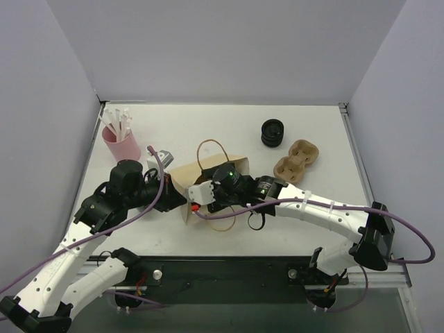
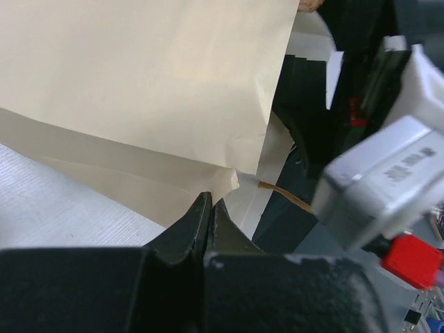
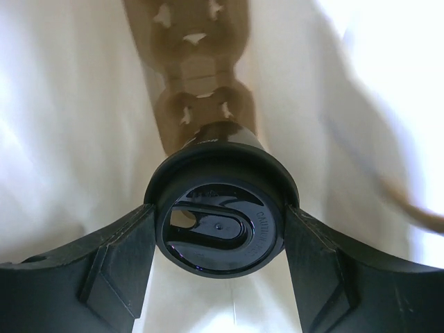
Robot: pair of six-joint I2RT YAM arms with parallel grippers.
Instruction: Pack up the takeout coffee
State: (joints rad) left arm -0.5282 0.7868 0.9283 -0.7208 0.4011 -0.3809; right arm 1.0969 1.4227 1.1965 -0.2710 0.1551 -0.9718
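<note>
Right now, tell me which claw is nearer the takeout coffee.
Right. The right claw grips the takeout coffee at its lid, inside the paper bag. The left claw is shut outside, at the bag's edge.

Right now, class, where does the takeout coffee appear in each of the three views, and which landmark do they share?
Top external: not visible; hidden inside the paper bag, where the right pincer reaches in.
Left wrist: not in it; the bag's outside fills the upper left.
Right wrist: centre, the takeout coffee, lid toward the camera, between the pincer's fingers.
Shared landmark: the paper bag.
</note>
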